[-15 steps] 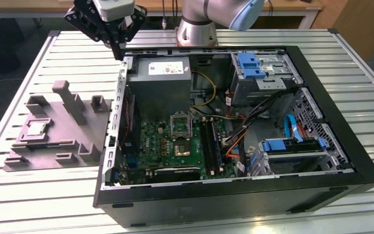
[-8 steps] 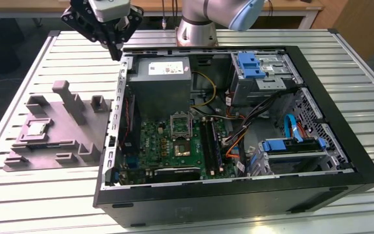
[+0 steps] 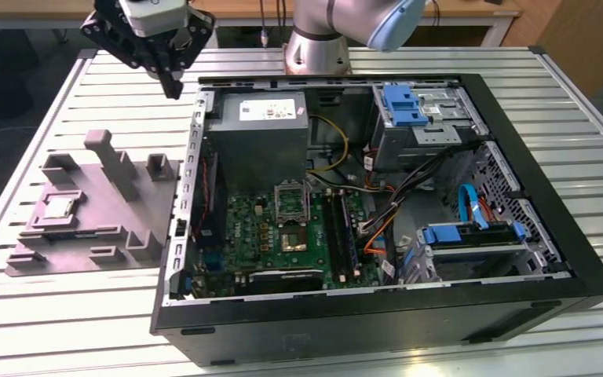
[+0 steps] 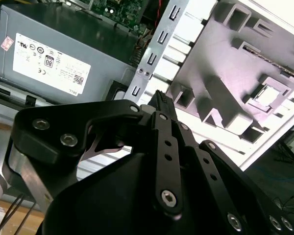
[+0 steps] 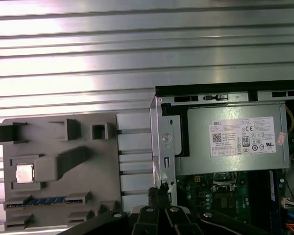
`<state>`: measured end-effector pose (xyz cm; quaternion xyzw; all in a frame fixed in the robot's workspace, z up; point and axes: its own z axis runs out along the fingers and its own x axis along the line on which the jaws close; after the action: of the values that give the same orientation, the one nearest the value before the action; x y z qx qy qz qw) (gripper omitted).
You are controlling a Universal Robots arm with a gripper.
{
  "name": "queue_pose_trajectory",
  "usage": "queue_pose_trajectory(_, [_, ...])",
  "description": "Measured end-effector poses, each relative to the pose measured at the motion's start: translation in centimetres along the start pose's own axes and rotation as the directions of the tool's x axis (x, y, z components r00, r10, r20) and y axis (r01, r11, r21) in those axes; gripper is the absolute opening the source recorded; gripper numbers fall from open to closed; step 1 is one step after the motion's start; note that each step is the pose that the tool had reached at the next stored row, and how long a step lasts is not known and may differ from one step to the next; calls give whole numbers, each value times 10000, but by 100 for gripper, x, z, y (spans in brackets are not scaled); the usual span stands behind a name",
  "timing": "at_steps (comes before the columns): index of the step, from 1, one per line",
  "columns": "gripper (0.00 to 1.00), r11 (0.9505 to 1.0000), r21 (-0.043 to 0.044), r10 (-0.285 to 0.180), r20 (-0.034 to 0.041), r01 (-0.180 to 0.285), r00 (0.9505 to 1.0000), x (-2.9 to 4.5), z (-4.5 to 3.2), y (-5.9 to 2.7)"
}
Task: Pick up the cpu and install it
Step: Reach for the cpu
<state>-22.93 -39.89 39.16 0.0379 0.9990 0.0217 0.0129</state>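
Above the case's far corner: gripper closed and empty, cpu in its holder

In the exterior view the gripper [image 3: 173, 83] hangs at eleven o'clock of the open computer case [image 3: 385, 323], over the slatted table [image 3: 71, 330], fingers drawn together on nothing. The cpu [image 3: 59, 207] lies flat in a recess of the grey holder [image 3: 123, 196], at nine o'clock of the case, well apart from the gripper. The power supply [image 3: 260, 137] sits at twelve o'clock of the green board [image 3: 260, 236]

One cpu [image 3: 59, 207], one grey fixture [image 3: 76, 238], one open computer case [image 3: 385, 323], one power supply [image 3: 264, 149].
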Motion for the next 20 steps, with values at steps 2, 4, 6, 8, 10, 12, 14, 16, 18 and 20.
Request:
queue_pose_trajectory(2, [11, 10000, 0, 0, 0, 0, 10000, 11, 0, -1])
queue_pose_trajectory(4, [11, 10000, 0, 0, 0, 0, 10000, 13, 0, -1])
queue_pose_trajectory(6, [11, 10000, 0, 0, 0, 0, 10000, 14, 0, -1])
queue_pose_trajectory(8, [11, 10000, 1, 1, 0, -1, 10000, 18, -1, -1])
queue_pose_trajectory(10, [11, 10000, 0, 0, 0, 0, 10000, 24, -1, -2])
queue_pose_trajectory(12, [11, 10000, 0, 0, 0, 0, 10000, 33, -1, -3])
queue_pose_trajectory(14, [11, 10000, 0, 0, 0, 0, 10000, 43, -1, -3])
queue_pose_trajectory(16, [11, 10000, 0, 0, -1, 0, 10000, 55, -2, -4])
queue_pose_trajectory(18, [11, 10000, 0, -1, 0, 1, 10000, 67, -2, -5])
queue_pose_trajectory(20, [11, 10000, 0, 0, 0, 0, 10000, 78, -2, -6])
